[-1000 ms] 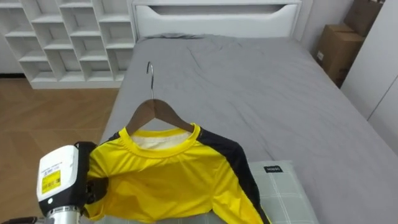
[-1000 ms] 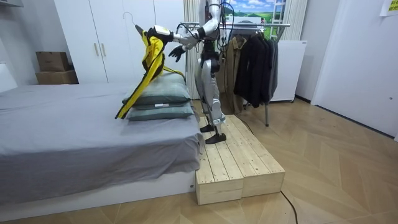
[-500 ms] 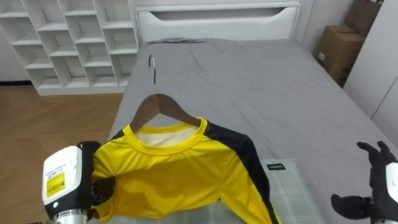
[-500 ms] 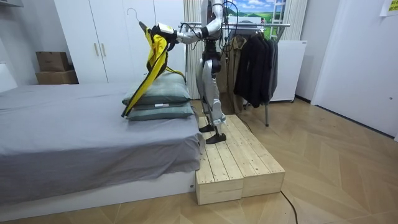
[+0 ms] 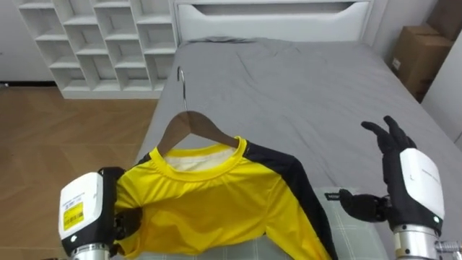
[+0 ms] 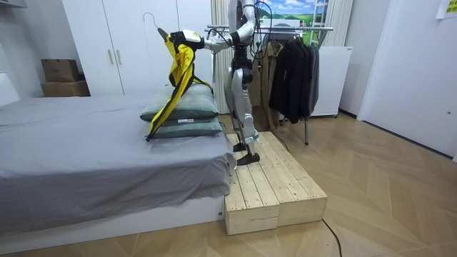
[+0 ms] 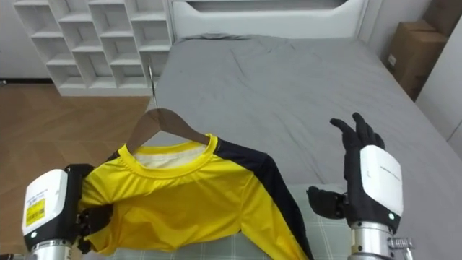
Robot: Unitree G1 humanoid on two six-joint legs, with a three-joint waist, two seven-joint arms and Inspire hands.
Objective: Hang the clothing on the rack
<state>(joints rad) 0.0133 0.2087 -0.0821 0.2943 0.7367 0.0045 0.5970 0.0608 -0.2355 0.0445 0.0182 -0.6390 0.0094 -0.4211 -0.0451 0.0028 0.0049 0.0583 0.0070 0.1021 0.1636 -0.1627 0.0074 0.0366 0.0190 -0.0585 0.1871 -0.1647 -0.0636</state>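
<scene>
A yellow shirt with black sleeves hangs on a wooden hanger whose metal hook points up. My left hand is at the lower left, its fingers curled round the shirt's shoulder at the hanger's end. Over the bed at the right, my right hand is raised with straight, spread fingers and holds nothing. In the room view I stand on a wooden platform at the bed's foot, and the shirt is held high, its tail trailing down to the stacked pillows.
The grey bed stretches ahead to a white headboard. A white shelf unit stands at the back left and cardboard boxes at the right. A clothes rack with dark coats is behind me. A checked pillow lies below the shirt.
My right hand has come up into view at the right, fingers spread. The shirt and hanger are still held at about the same height. The eye view has shifted slightly.
</scene>
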